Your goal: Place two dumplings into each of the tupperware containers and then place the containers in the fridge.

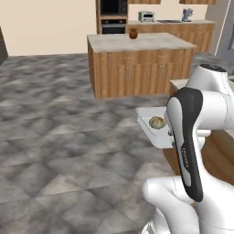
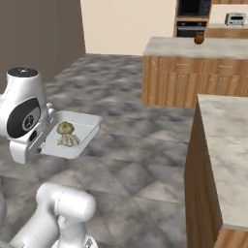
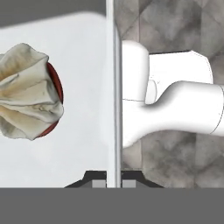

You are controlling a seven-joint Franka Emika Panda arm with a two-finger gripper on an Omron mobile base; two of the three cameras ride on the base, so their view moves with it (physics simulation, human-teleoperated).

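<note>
With the gripper (image 3: 113, 183) clenched on the rim of the tupperware container (image 2: 86, 127), apparently lifted clear over the floor, keep it level so both dumplings (image 2: 66, 133) near its middle stay put en route to the fridge.

A whitish tupperware container (image 1: 153, 122) hangs above the grey tiled floor (image 1: 59, 137), two dumplings inside it (its right end hidden behind the arm). Beyond stands a wooden island worktop (image 1: 137, 43) carrying a brown jar (image 1: 133, 33).
</note>
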